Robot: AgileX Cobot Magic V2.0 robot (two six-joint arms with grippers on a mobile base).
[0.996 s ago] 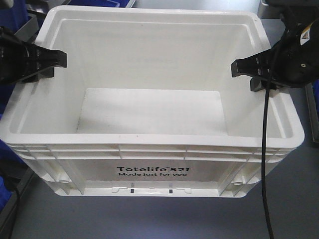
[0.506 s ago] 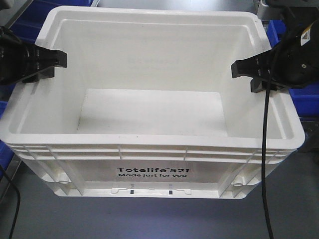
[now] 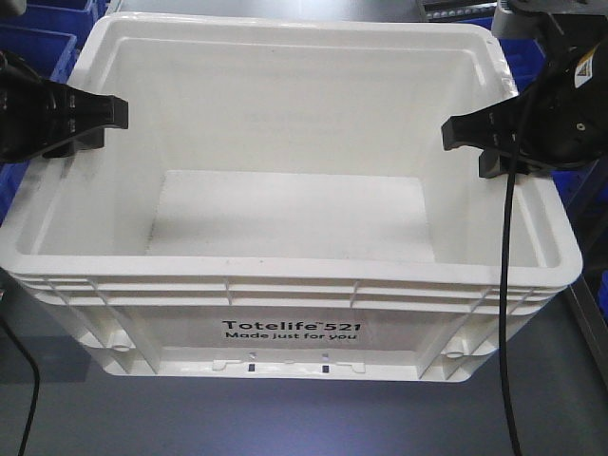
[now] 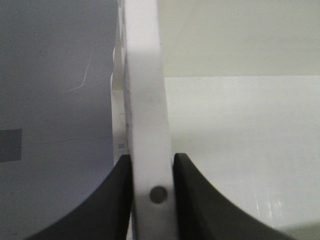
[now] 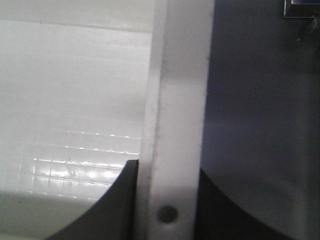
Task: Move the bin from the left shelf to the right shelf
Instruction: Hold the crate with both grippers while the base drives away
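One white bin (image 3: 294, 328) fills the front view, carrying two lines of black print. Two grippers show: the left gripper (image 3: 100, 128) at 9 o'clock and the right gripper (image 3: 470, 147) at 3 o'clock. Each has two black jaws pinching the rim. Two black cables hang, a thick cable (image 3: 506, 313) at 4 o'clock and a thin cable (image 3: 28, 399) at 7 o'clock. Blue bins (image 3: 38, 47) peek in at 10 and 2 o'clock; their number cannot be told.

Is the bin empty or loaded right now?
Empty: the bin shows a bare white floor; the left gripper and right gripper only clamp its side walls.
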